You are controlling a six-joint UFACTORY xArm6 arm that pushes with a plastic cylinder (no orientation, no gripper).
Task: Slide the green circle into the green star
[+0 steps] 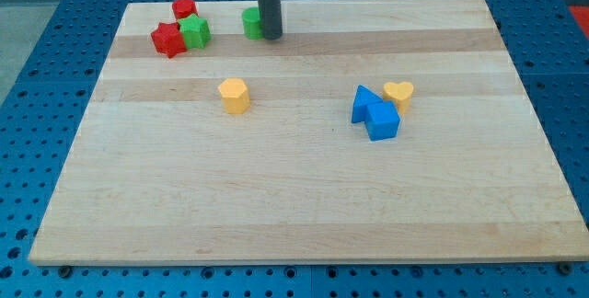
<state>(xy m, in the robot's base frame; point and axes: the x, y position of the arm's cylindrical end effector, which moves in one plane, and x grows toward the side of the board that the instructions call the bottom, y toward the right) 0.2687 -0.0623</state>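
The green circle [251, 21] sits near the view's top, left of centre, on the wooden board [304, 197]. My tip [271, 35] stands right against the circle's right side and partly hides it. The green star [195, 31] lies further to the view's left, a short gap from the circle. The star touches a red star [168, 39] on its left, and a red block [184, 7] sits just above them.
A yellow block [234, 95] lies below the circle, toward the board's middle. At the view's right, a blue triangle [364, 102] and a blue block [383, 120] touch each other, with a yellow heart [399, 93] beside them.
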